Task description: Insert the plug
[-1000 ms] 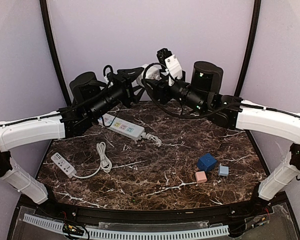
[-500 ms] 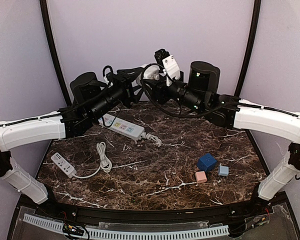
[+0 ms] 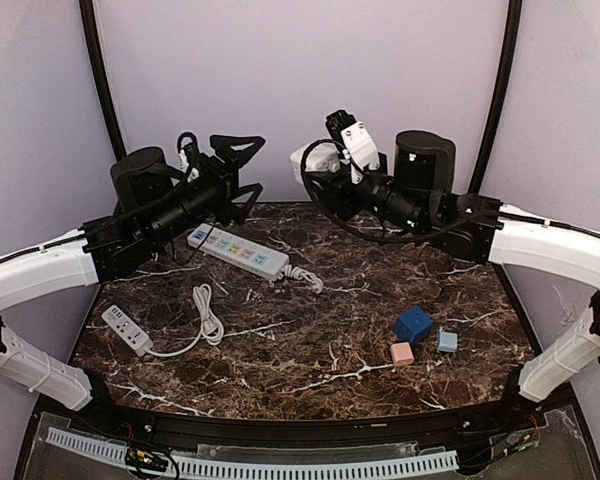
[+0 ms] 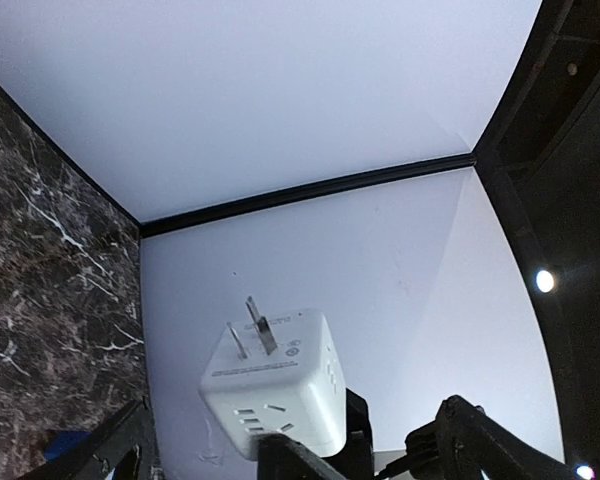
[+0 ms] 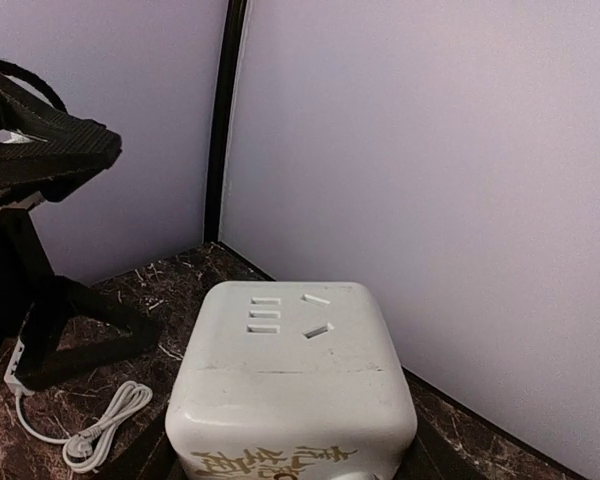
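Observation:
The plug [image 3: 310,160] is a white cube adapter, held in the air over the back of the table with my right gripper [image 3: 320,172] shut on it. In the left wrist view the plug [image 4: 275,385] shows its metal prongs pointing up and left, with black fingers [image 4: 280,455] clamped under it. In the right wrist view the plug [image 5: 295,380] fills the bottom and hides my right gripper [image 5: 295,465]. My left gripper [image 3: 238,168] hangs open, apart from the plug and to the left of it, with nothing between its fingers [image 4: 480,440].
A long white power strip [image 3: 238,252] lies at the back left of the marble table [image 3: 330,300]. A small strip [image 3: 127,328] with a coiled cable [image 3: 208,315] lies at the left. Blue [image 3: 413,324], pink [image 3: 402,353] and light blue [image 3: 447,341] blocks sit at the right.
My left gripper has opened, let go of the plug and drawn back to the left. The right gripper keeps the plug and has shifted slightly right.

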Tool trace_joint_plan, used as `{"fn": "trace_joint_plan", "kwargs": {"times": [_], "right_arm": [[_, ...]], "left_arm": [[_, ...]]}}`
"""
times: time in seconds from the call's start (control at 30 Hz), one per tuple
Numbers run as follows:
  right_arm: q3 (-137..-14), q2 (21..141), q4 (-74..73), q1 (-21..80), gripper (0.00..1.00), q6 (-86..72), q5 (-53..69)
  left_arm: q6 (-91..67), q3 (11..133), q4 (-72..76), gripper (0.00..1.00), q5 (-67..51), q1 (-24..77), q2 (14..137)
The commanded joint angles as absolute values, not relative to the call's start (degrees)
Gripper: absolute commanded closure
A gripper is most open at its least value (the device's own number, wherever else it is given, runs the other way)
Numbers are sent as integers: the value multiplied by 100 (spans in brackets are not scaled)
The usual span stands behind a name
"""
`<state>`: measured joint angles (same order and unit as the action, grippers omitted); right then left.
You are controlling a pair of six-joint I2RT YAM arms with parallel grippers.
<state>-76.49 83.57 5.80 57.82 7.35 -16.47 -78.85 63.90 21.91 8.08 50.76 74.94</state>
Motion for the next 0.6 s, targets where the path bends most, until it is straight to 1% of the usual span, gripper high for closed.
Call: {"fn": "trace_joint_plan", "kwargs": {"times": [0.0, 0.1, 0.13, 0.17, 0.2, 0.3, 0.4, 0.57], "right_arm": [[-7343, 7640, 266, 5667, 100, 502, -2175], [-7048, 7207, -211, 5594, 100, 268, -2316], [-6962, 7069, -356, 5578, 100, 188, -2354], [-6880, 6954, -504, 5568, 100, 105, -2404], [-6823, 6840, -672, 5560, 100, 25, -2441], [-6666, 6573, -1159, 5552, 100, -248, -2493], [-6518, 6345, -1617, 5548, 100, -495, -2480], [-6331, 5931, -2200, 5555, 100, -954, -2444]], "left_arm": [[-6598, 6170, 588, 1, 992, 4692, 6704], [-5957, 6266, -839, 1, 1049, 4210, 6421], [-5638, 6442, -1158, 2, 1130, 4109, 6418], [-5460, 6548, -1803, 3, 1202, 3928, 6469], [-5063, 6785, -2057, 4, 1342, 3840, 6522], [-4123, 7553, -3225, 7, 1786, 3611, 7094], [-3145, 8236, -4128, 9, 2248, 3450, 8062], [-1942, 9373, -4627, 10, 2308, 3298, 9450]]}}
